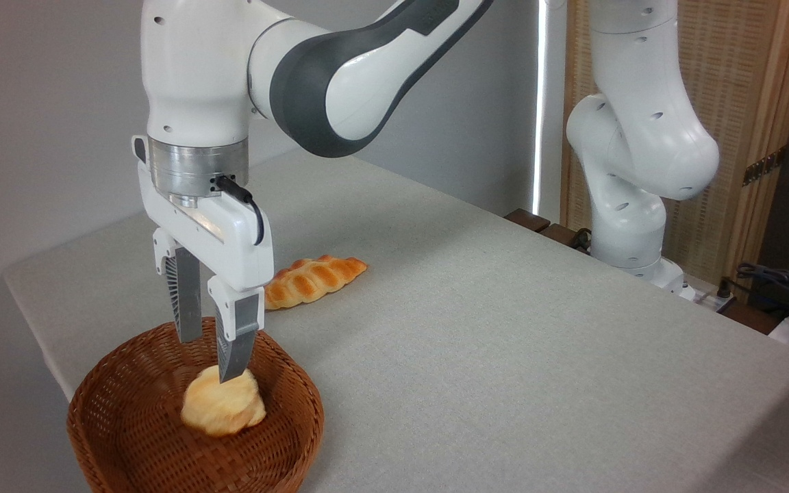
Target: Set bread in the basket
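Already the bread (222,409) lay inside the basket (120,438), the end effector (209,356) parted above it, gripping nothing. It was judged light, soft and squashable, best pinched gently across its sides.

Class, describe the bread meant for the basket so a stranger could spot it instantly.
Find the grey table, then the round reddish-brown wicker basket at its near left corner. The bread lies inside it, under the gripper. It is a small, pale-yellow lumpy bun, unlike the long braided loaf lying on the table behind.
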`<control>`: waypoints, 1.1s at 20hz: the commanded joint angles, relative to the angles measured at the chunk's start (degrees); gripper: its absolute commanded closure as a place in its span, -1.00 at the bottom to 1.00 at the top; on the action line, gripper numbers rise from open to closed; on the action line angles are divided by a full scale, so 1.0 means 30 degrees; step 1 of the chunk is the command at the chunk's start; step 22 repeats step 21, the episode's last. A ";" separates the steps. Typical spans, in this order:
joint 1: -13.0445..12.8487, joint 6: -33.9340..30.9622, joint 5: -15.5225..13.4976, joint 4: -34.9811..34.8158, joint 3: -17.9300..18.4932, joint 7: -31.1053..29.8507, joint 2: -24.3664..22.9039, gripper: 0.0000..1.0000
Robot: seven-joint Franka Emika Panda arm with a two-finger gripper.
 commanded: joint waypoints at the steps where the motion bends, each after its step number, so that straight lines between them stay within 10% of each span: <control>1: -0.0094 -0.0117 -0.0299 0.0122 0.0161 -0.0714 -0.0387 -1.00; 9: -0.0270 -0.4860 -0.0152 0.0093 -0.0044 -0.0802 -0.1237 -1.00; 22: -0.0270 -0.5773 -0.0298 0.0034 -0.0015 0.0605 -0.1678 -1.00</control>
